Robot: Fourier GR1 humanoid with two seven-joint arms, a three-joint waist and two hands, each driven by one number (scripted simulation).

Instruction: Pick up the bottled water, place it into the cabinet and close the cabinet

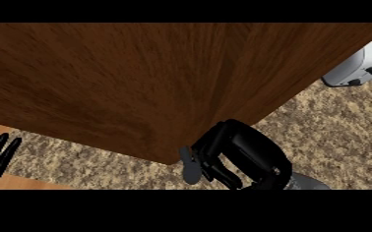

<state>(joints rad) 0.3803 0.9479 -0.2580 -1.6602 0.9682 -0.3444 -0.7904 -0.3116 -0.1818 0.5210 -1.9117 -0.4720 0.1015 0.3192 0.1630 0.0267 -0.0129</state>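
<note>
The brown wooden cabinet (pixel 145 78) fills most of the head view, and its lower corner points down at the middle. My right hand (pixel 243 150) lies just right of that corner, against the wood's edge, with relaxed fingers (pixel 218 173) and nothing in it. The fingers of my left hand (pixel 7 150) show only at the far left edge, straight and resting. The bottled water shows nowhere; the wood hides whatever is behind it.
The speckled stone counter (pixel 327 128) shows at the right and along the bottom. A white and grey appliance (pixel 352 69) stands at the upper right edge. A strip of light wood (pixel 22 183) shows at the lower left.
</note>
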